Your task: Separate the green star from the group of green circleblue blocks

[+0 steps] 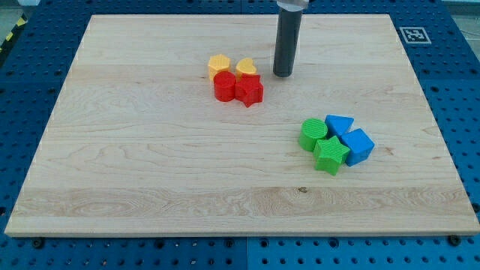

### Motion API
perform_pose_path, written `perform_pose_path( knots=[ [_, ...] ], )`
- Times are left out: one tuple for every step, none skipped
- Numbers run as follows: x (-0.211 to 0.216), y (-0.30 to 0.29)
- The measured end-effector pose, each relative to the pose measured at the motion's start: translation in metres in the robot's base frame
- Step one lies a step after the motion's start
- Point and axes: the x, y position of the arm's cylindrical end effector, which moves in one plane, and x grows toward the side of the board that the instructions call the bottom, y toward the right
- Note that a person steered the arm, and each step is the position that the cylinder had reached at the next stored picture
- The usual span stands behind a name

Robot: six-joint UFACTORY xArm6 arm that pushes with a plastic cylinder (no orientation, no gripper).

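The setting is a robotics laboratory test bench. A rectangular pale wooden board (150,165) serves as the work surface and lies flat on a blue perforated base plate (457,90) with a regular grid of mounting holes, typical of experimental fixtures. A black-and-white fiducial marker (412,34) is fixed at the board's corner at the view's top right, as used for camera calibration. A strip of yellow-and-black hazard tape (13,31) runs along the floor at the view's top left, marking a safety boundary around the machine area.
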Motion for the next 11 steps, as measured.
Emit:
perform_pose_path(
  knots=[
    [0.000, 0.037],
    [0.028, 0.058],
    [0.056, 0.085],
    [0.082, 0.120],
    [0.098, 0.127],
    [0.099, 0.127],
    [0.101, 0.127],
    [0.121, 0.127],
    [0.144, 0.127],
    [0.172, 0.127],
    [0.182, 0.113]
  ],
)
